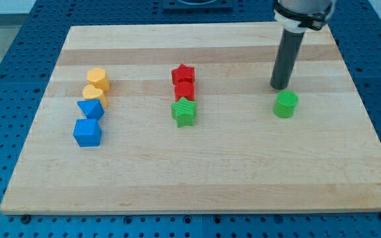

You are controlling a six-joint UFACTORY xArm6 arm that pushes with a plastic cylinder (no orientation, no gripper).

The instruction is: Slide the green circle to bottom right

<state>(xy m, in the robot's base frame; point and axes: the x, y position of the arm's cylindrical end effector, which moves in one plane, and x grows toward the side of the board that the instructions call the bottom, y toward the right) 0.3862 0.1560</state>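
The green circle is a short green cylinder on the wooden board, at the view's right, about mid-height. My tip stands just above it in the view, at its top edge, very close to or touching it. The dark rod rises from there to the view's top right.
A green star lies at the centre with a red block and a red star stacked above it in the view. At the left are two yellow blocks and two blue blocks.
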